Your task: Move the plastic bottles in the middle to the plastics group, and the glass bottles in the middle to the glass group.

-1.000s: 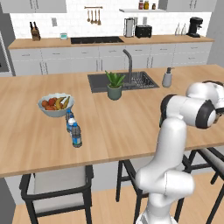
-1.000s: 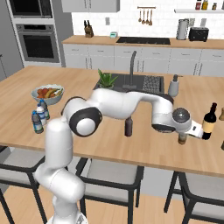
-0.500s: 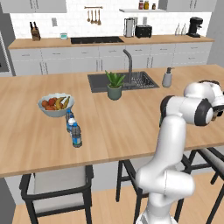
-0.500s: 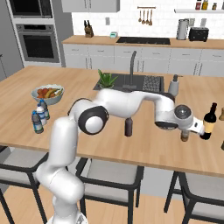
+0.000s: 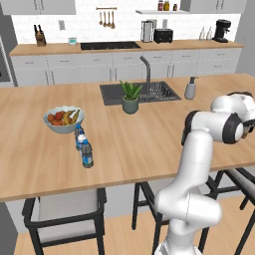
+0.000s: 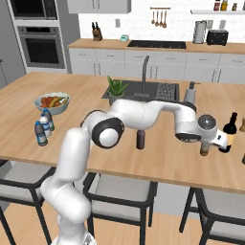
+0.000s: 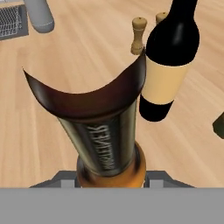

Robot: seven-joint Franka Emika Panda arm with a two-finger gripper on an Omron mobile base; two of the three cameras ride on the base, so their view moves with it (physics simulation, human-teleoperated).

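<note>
In the left base view, the white arm rises from the lower right and bends toward the right edge of the frame over a long pale wooden island counter (image 5: 139, 144). At centre left stand small clear plastic water bottles with blue caps (image 5: 82, 144), just beside a pale bowl of fruit (image 5: 63, 119); a steel sink (image 5: 138, 92) and a potted green plant (image 5: 130, 97) sit at upper centre, with white cabinets and a tiled wall behind. In the right base view, the arm reaches across to the right of the frame, where the gripper (image 6: 206, 143) holds a small slim dark brown glass bottle (image 6: 205, 148) just beside a big near-black wine bottle with a pale label (image 6: 229, 132). A second small brown bottle (image 6: 140, 139) stands at the counter's centre, well apart. In the hand view, the held brown bottle fills the lower centre, seen along its length, its top pinched between the fingers at the bottom edge. The wine bottle stands at upper right, close but apart, with small wooden shakers (image 7: 139, 34) behind it. To finish well, the bottle probably should come down upright on bare wood left of the wine bottle, without nudging it, before the fingers part.
</note>
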